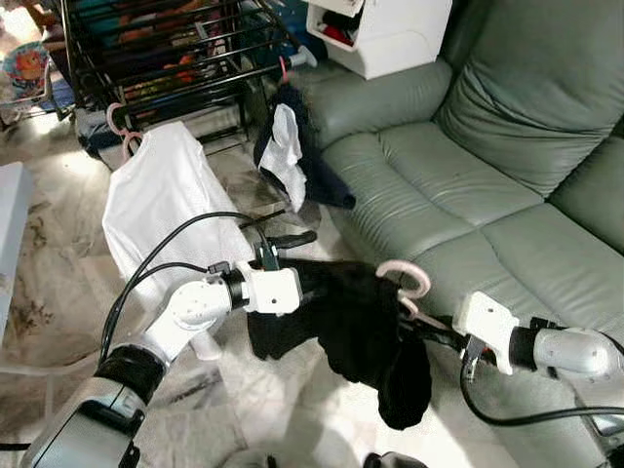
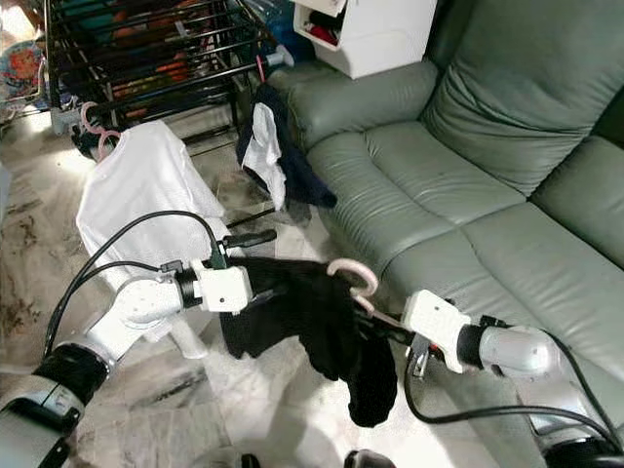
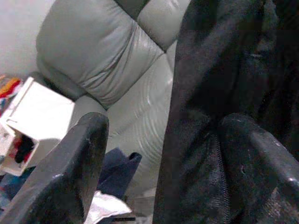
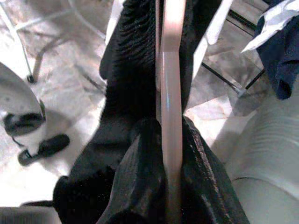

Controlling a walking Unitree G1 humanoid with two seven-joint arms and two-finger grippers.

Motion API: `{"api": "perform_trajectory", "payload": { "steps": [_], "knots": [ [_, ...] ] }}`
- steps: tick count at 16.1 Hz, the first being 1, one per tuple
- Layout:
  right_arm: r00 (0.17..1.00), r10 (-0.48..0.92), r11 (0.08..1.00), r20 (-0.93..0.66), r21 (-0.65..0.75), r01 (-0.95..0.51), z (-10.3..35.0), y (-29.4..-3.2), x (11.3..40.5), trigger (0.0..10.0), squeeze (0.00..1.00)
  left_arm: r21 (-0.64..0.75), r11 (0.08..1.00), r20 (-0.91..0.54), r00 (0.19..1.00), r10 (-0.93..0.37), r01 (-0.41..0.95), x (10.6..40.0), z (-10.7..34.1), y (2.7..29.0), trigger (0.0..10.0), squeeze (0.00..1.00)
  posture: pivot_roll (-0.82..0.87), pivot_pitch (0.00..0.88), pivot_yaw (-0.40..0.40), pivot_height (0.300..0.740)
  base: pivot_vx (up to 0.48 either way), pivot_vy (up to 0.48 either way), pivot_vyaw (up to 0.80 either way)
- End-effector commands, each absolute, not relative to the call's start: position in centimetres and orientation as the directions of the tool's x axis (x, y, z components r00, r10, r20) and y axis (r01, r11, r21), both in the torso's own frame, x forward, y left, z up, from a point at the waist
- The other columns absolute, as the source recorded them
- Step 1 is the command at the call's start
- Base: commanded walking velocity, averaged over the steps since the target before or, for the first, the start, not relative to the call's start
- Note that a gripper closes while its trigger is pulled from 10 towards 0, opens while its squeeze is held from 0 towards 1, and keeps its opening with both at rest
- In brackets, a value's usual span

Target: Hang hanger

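No writing is legible. The right claw (image 4: 170, 186) is clamped on the pink hanger (image 1: 408, 283) carrying a black garment (image 1: 341, 322) beside the sofa (image 1: 468, 175); the left claw (image 3: 159, 177), spread open, straddles the garment's edge.

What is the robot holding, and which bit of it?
The right gripper pinches the pink hanger by one arm; black garment hangs from it.

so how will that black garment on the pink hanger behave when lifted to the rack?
Probably floppy: the black garment sags in folds below the pink hanger. Likely light, since the right gripper carries it by the hanger alone. It may swing or slip, hanging bunched and lopsided.
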State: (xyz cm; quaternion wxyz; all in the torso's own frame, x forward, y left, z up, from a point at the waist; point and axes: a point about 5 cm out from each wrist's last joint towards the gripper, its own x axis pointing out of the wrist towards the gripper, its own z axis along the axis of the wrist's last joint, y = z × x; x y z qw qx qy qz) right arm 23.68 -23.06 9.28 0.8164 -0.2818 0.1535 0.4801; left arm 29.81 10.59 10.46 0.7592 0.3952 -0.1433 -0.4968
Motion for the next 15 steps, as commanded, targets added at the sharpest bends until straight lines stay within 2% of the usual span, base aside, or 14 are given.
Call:
{"api": "perform_trajectory", "payload": {
  "steps": [1, 2, 3, 7, 15],
  "knots": [
    [0.471, 0.712, 0.302, -0.521, -0.379, -0.875, 10.3, -22.7, 24.1, 10.0, 0.0, 0.74, 0.155, -0.198, 0.433, -0.879, 0.654, 30.0, 10.6, 10.3, 10.0, 0.0, -0.09, 0.016, 0.106, 0.74, 0.0, 0.0, 0.0],
    [0.47, 0.706, 0.279, -0.529, -0.402, -0.872, 10.6, -22.8, 24.2, 10.0, 0.0, 0.732, 0.148, -0.206, 0.423, -0.883, 0.666, 30.0, 10.4, 10.1, 1.2, 0.0, -0.1, 0.017, 0.107, 0.74, 0.0, 0.0, 0.0],
    [0.471, 0.705, 0.271, -0.531, -0.412, -0.87, 10.8, -22.9, 24.3, 10.0, 0.0, 0.728, 0.139, -0.214, 0.415, -0.884, 0.671, 30.1, 10.4, 10.0, 0.0, 0.0, -0.1, 0.018, 0.11, 0.74, 0.0, 0.0, 0.0],
    [0.477, 0.693, 0.236, -0.54, -0.455, -0.859, 10.9, -23.2, 24.8, 10.0, 0.0, 0.694, 0.1, -0.265, 0.382, -0.885, 0.713, 30.3, 9.8, 9.4, 0.0, 0.0, -0.1, 0.023, 0.11, 0.74, 0.0, 0.0, 0.0],
    [0.438, 0.722, 0.177, -0.535, -0.47, -0.865, 10.6, -21.6, 25.6, 10.0, 0.0, 0.606, 0.009, -0.384, 0.302, -0.872, 0.796, 30.5, 8.8, 8.9, 0.0, 0.0, -0.1, 0.052, 0.078, 0.74, 0.0, 0.0, 0.0]
  ]
}}
